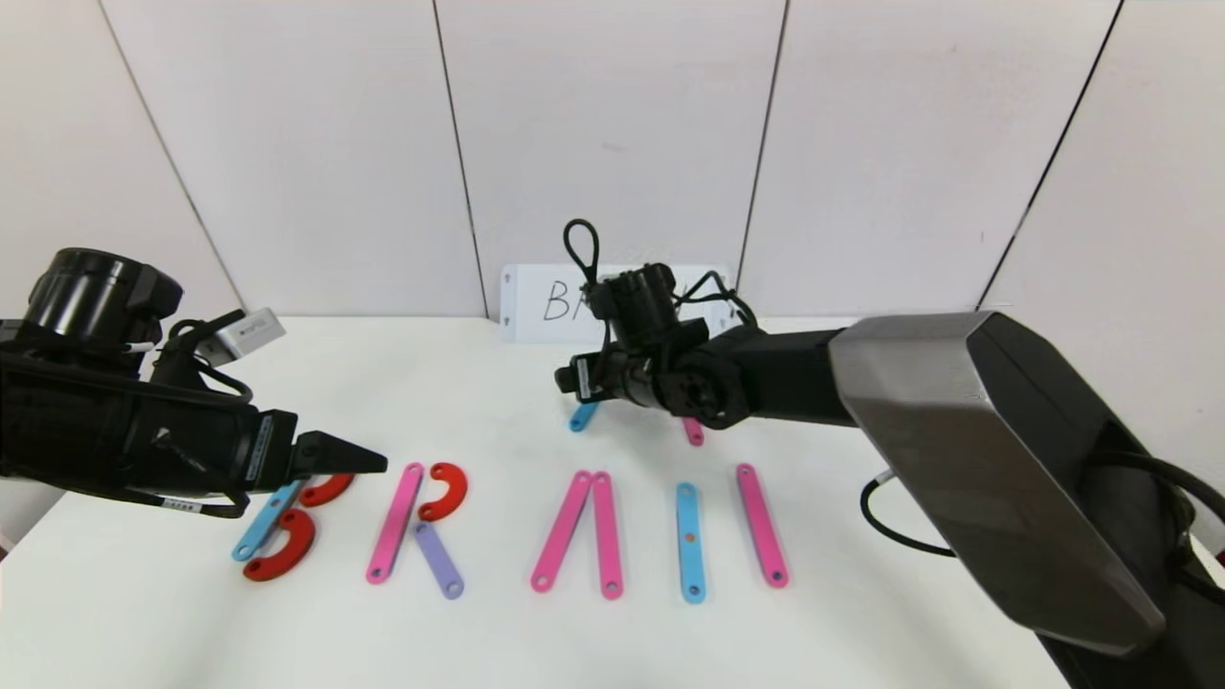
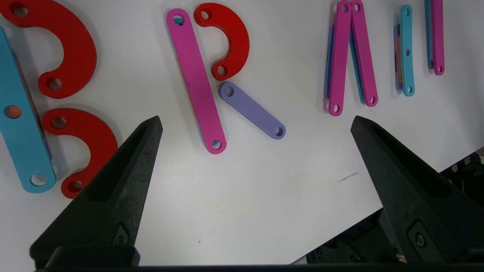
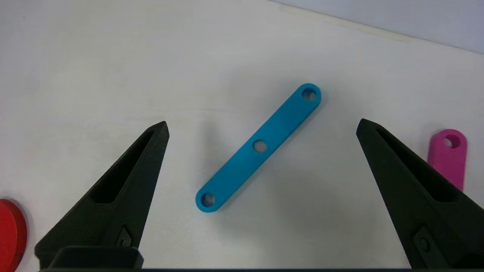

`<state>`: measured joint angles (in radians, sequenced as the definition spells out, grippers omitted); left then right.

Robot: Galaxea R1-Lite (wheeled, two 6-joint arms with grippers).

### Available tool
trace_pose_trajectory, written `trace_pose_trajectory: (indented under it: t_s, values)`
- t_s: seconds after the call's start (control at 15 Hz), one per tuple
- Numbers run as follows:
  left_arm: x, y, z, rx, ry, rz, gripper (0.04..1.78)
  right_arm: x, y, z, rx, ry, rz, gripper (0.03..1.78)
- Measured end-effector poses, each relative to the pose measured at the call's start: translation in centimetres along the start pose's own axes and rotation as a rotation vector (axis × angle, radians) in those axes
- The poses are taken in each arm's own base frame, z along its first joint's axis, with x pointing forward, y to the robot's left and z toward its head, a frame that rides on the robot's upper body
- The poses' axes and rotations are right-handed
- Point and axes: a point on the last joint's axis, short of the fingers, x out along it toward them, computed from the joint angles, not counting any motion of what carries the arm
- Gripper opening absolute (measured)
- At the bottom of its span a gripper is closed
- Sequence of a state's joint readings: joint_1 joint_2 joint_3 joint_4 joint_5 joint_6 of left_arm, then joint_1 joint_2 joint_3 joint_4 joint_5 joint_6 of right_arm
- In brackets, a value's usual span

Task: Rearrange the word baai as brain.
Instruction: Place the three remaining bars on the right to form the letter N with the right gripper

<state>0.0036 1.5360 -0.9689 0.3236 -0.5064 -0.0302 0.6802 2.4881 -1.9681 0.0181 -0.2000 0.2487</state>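
1. The right gripper (image 3: 261,128) hovers behind the letter row (image 1: 574,526), jaws spread wide and empty, straddling a spare short blue strip (image 3: 259,146), likely meant for a letter's missing stroke.
2. The left gripper (image 2: 257,124), equally wide and empty, idles over the row's left end.
3. White table (image 1: 861,632); the handwritten card (image 1: 536,301) leans against panelled wall behind the row.

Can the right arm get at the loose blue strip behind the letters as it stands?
Probably yes. The right gripper hangs open right over the blue strip, which lies flat with bare table around it; only a pink strip lies off to one side and a red piece to the other.
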Motion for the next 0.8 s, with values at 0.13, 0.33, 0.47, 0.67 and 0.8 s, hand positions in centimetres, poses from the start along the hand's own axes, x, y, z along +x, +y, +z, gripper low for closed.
trace_pose_trajectory:
  t_s: [0.13, 0.33, 0.47, 0.67, 0.8]
  values:
    - [-0.1, -0.1, 0.0, 0.002, -0.003, 0.0, 1.74, 0.8, 0.1, -0.6, -0.006, -0.01, 0.003, 1.74]
    - [-0.2, -0.1, -0.1, 0.003, -0.005, 0.0, 1.74, 1.7, 0.2, -1.7, -0.012, 0.009, 0.001, 1.74]
    - [-0.3, -0.2, -0.1, 0.004, -0.006, 0.0, 1.74, 2.0, 0.2, -2.0, -0.013, 0.016, -0.001, 1.74]
    - [-0.3, -0.2, -0.2, 0.005, -0.006, -0.001, 1.74, 2.2, 0.2, -2.3, -0.014, 0.024, -0.002, 1.74]
    - [-0.3, -0.2, -0.2, 0.004, -0.006, -0.001, 1.74, 2.4, 0.1, -2.5, -0.015, 0.028, -0.003, 1.74]
